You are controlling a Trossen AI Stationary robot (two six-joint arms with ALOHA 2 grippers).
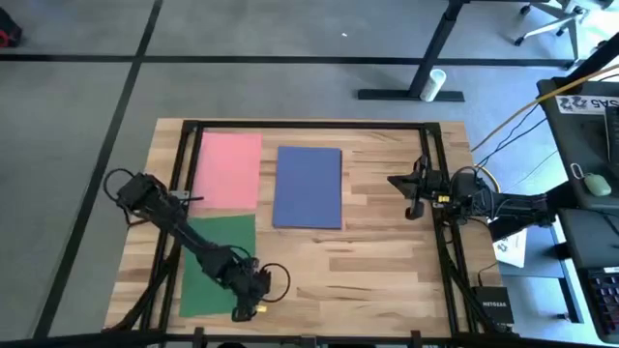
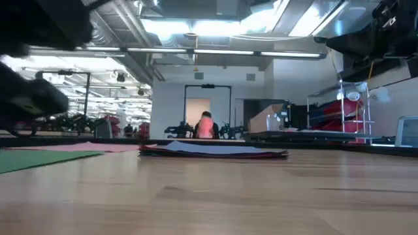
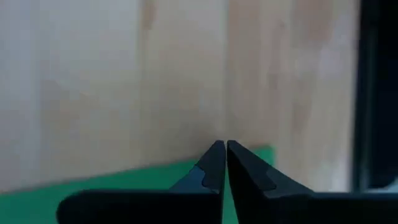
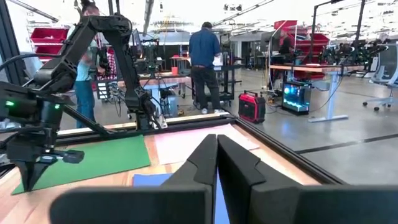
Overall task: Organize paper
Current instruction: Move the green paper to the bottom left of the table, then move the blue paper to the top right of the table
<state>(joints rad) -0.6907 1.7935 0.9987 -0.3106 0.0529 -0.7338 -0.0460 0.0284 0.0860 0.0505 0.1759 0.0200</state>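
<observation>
While poised low over the front corner of the thin matte green paper sheet [image 1: 219, 263] by the wooden desk's [image 1: 387, 271] front-left edge, left gripper [image 1: 244, 311] shows fingers pressed together, pinching nothing. Right gripper [image 1: 414, 198], likewise closed and empty, waits near the right edge. Pink sheet [image 1: 230, 170] at back-left; navy sheet [image 1: 308, 187] tops a small stack mid-desk. Light, limp, likely slippery sheets: best pinched at a lifted corner or edge.

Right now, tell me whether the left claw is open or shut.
Shut. In its wrist view the left claw shows both fingertips pressed together, holding nothing, above the green sheet's edge.
</observation>
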